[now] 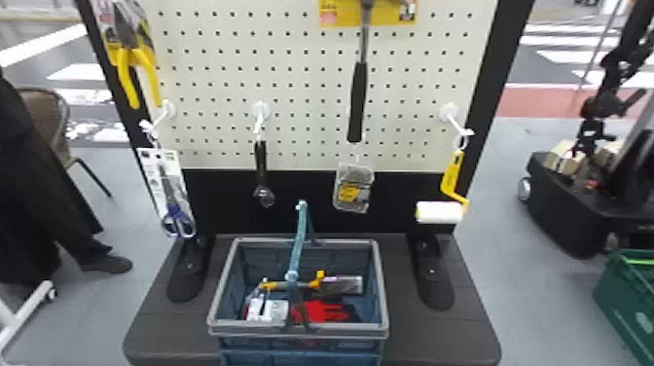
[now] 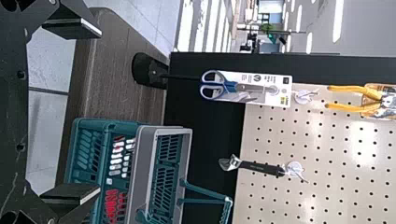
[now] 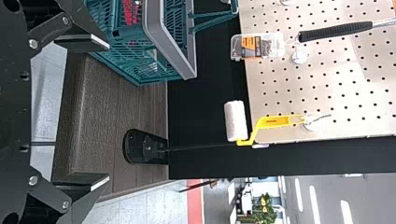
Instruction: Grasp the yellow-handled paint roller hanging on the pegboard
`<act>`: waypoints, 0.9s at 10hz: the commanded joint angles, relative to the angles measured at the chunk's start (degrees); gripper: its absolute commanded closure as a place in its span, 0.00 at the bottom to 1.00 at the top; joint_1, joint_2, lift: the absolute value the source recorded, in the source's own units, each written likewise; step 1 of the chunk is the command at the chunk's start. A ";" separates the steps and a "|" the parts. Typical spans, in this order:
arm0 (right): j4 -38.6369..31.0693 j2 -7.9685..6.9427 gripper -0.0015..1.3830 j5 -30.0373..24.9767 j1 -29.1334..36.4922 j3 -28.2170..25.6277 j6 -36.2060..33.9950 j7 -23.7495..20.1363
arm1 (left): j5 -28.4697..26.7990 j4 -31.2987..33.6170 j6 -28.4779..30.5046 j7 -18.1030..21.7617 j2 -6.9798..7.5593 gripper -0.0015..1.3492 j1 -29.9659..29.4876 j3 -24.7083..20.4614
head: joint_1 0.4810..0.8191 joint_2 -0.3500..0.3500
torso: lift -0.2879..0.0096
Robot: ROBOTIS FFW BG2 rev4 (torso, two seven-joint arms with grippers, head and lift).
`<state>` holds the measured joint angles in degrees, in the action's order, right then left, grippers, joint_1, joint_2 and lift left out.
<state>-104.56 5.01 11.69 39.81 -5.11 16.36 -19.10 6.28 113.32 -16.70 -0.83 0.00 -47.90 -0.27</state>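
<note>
Paint roller [image 1: 439, 212] hangs on pegboard [image 1: 301, 73], its print unreadable.

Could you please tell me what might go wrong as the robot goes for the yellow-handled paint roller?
1. The paint roller hangs loosely from a white hook, so a nudge from the open right hand might swing it or knock it off.
2. It hangs right beside the black side post, which the hand could strike on its way in.
</note>
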 commanded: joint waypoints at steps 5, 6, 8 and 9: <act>-0.14 -0.44 0.21 -0.17 0.59 0.01 -0.01 0.12 | 0.05 -0.05 0.00 0.04 -0.09 0.11 0.00 0.01 | 0.20 0.50 | 0.63; -0.14 -0.44 0.21 -0.17 0.71 0.01 -0.01 0.21 | 0.05 -0.05 0.00 -0.04 0.00 0.11 0.00 0.01 | 0.20 0.50 | 0.63; -1.97 -0.44 0.21 0.09 0.59 -0.26 -1.07 0.21 | 0.14 -0.05 0.00 0.04 0.00 0.11 -0.12 0.01 | 0.20 0.50 | 0.63; -5.06 -0.44 0.22 -0.35 0.71 -1.14 -4.14 0.21 | 0.14 0.09 0.00 0.04 -0.09 0.11 -0.12 0.01 | 0.20 0.50 | 0.63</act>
<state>-107.89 4.57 11.55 40.48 -5.75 13.93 -18.92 6.40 113.33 -16.70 -0.80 0.00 -48.03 -0.26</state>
